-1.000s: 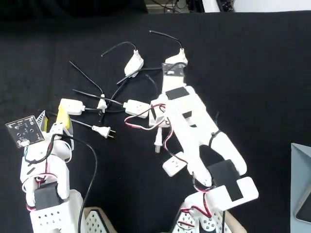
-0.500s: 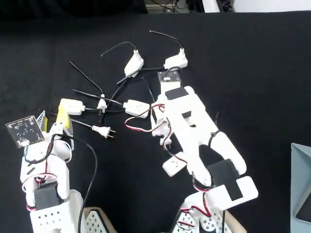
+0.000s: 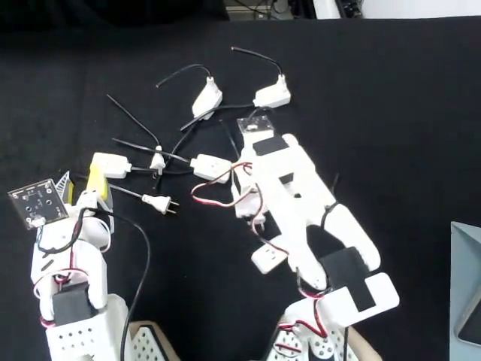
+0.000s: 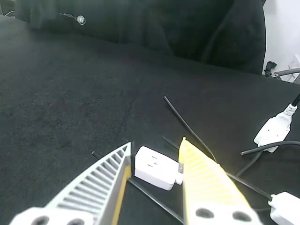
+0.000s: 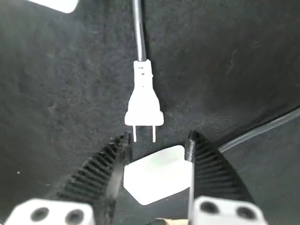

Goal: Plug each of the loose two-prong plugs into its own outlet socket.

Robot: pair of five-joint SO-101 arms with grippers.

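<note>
Right wrist view: the right gripper (image 5: 157, 137) is open around a white plastic socket block (image 5: 157, 180), its face toward the prongs of a white two-prong plug (image 5: 144, 105) lying just ahead on black cloth (image 5: 56, 70), evidently for mating. The left gripper (image 4: 156, 142) hovers above the table, short of a second white socket (image 4: 157, 168).

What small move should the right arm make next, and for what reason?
Probably close the right pincer to grip the block: the white rectangular plastic outlet block between its open jaws sits just before the prongs of the white two-prong plug, nearly lined up, with a narrow gap between.
</note>
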